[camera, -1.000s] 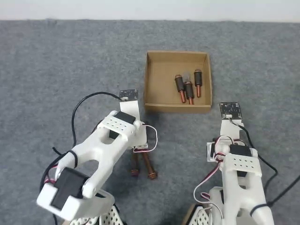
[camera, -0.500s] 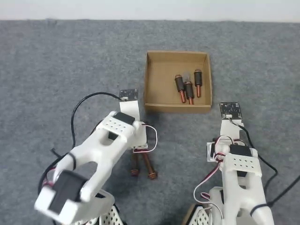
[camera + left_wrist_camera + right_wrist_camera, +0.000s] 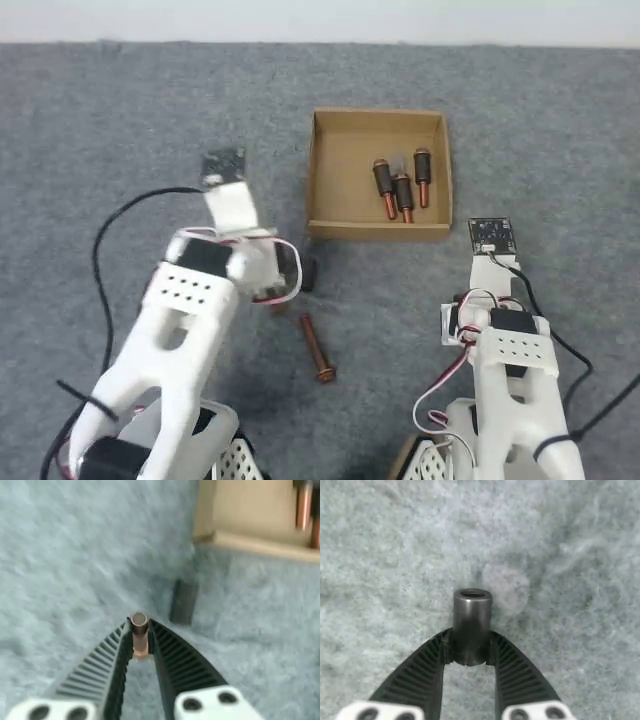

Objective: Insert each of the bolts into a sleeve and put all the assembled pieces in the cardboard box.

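Grey, carpet-like cloth covers the tabletop (image 3: pixel 110 110) from edge to edge. The left arm (image 3: pixel 185 320) and the right arm (image 3: pixel 510 370) stand side by side at its near edge. The cardboard box (image 3: pixel 375 231) lies in the middle, toward the far edge, and three assembled pieces (image 3: pixel 402 188) lie inside it. A loose bolt (image 3: pixel 316 348) lies on the tabletop between the two arms, closer to the near edge. A loose sleeve (image 3: pixel 308 275) lies just in front of the near left corner of the box.

The left end effector (image 3: pixel 138 625) is closed to a narrow gap around a held bolt (image 3: pixel 138 632), pinching its shank between the ribbed fingers, close to the loose sleeve. The right end effector (image 3: pixel 471 642) is closed in the same way on a held sleeve (image 3: pixel 472 622), which sticks out past the fingertips with its open bore showing.

I judge that the step in hand is the joining of a fourth pair, since each arm has one part. The next move calls for moving the left end effector away to the left and opening it to set its bolt down, while the right one stays still. The bolt must be turned until its axis is in line with the bore, because the fit looks tight. After this, the loose bolt and the loose sleeve remain to be joined.
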You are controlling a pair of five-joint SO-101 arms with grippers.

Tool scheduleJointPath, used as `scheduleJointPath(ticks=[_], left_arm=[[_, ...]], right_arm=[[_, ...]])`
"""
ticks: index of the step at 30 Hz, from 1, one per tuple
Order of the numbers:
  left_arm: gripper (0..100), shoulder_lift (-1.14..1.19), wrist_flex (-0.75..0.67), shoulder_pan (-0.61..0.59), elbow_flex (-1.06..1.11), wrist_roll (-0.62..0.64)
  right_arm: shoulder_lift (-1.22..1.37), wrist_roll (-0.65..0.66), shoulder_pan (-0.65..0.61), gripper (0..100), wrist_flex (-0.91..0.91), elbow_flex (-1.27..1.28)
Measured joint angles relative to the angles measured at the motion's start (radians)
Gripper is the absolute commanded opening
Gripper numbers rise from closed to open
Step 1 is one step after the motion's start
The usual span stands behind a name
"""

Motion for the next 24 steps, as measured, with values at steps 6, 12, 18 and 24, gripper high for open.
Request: scheduleJointPath(ticks=[6, 12, 18, 24], left_arm=[[1, 0.141, -0.002, -0.121, -0.08, 0.0], [1, 0.272, -0.083, -0.235, -0.089, -0.031], [1, 0.339, -0.12, -0.325, -0.089, -0.17], [11, 0.339, -0.114, -0.376, -0.089, -0.307]], right_arm=[[0.0, 0.0, 0.0, 0.6, 0.0, 0.0], [0.0, 0.0, 0.0, 0.6, 0.0, 0.0], [0.0, 0.0, 0.0, 0.6, 0.0, 0.0], [0.0, 0.0, 0.0, 0.6, 0.0, 0.0]])
